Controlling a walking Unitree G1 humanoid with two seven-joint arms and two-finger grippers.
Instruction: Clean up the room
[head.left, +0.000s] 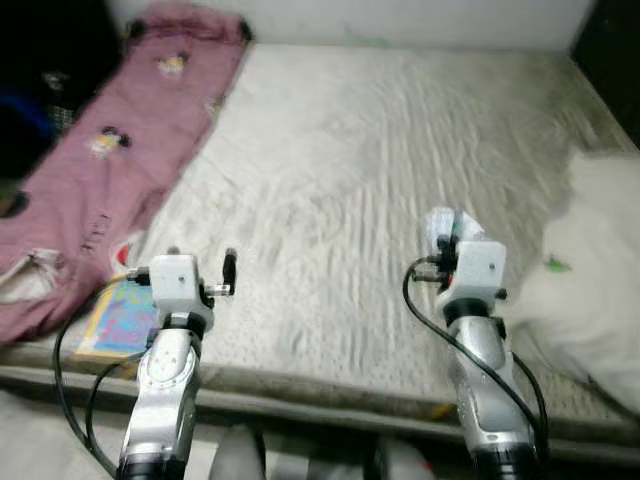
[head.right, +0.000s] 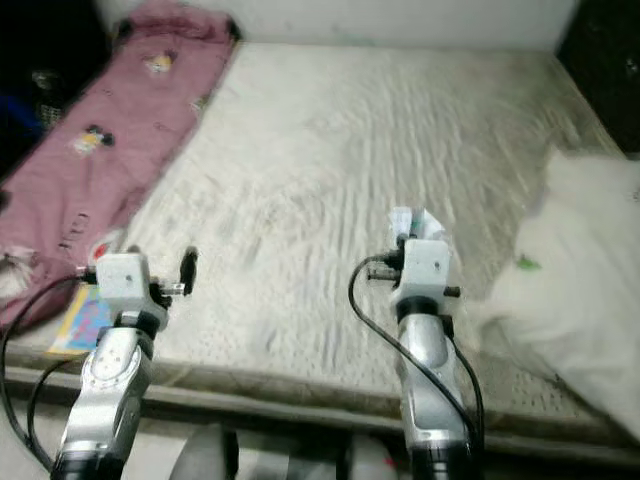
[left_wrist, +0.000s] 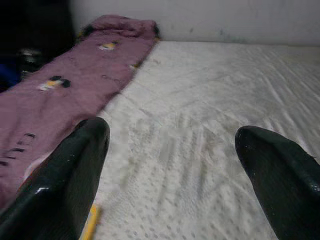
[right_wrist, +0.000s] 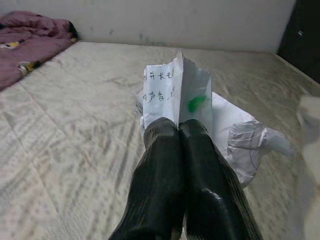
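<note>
A crumpled white paper with handwriting and a green mark is pinched between the black fingers of my right gripper, which is shut on it. In the eye views the paper sticks up just beyond my right wrist, over the front middle-right of the mattress. My left gripper is open with nothing between its fingers and hovers over the mattress near its front left edge. One of its fingers shows beside the wrist housing.
A pink blanket with cartoon prints runs along the mattress's left side. A colourful flat book lies at the front left edge. White bedding is heaped on the right. Dark furniture stands at the back right.
</note>
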